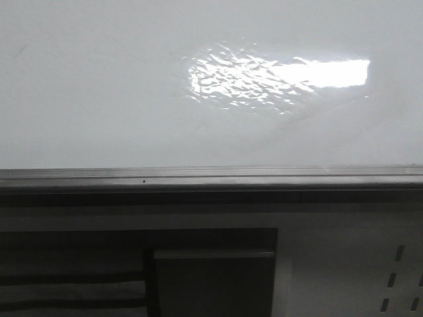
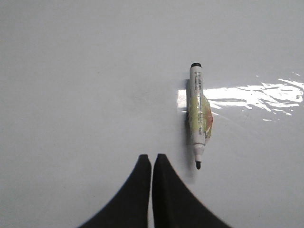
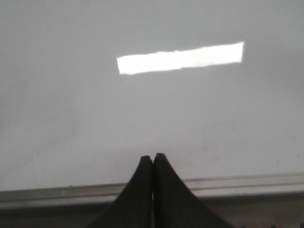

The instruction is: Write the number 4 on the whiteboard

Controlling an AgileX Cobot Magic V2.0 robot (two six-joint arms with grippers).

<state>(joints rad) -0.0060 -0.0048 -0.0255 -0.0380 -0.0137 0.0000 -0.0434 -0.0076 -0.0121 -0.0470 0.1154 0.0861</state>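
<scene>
Whiteboard (image 1: 99,99) fills upper front view, glossy, blank; no figure 4 visible on it. Rippled glare patch (image 1: 264,79) toward 1 o'clock of centre. Grey edge rail (image 1: 198,177) along board's 6 o'clock side. Uncapped marker (image 2: 197,111) lies on board, untouched. My left hand (image 2: 151,164) pinched together, empty, near marker tip. My right hand (image 3: 152,163) likewise pressed together, empty, over rail.

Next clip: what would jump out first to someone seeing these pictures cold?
The bright rippled glare on the whiteboard, right of centre in the front view. Then the uncapped marker lying on the board beyond the shut left claw. No writing shows anywhere.
</scene>
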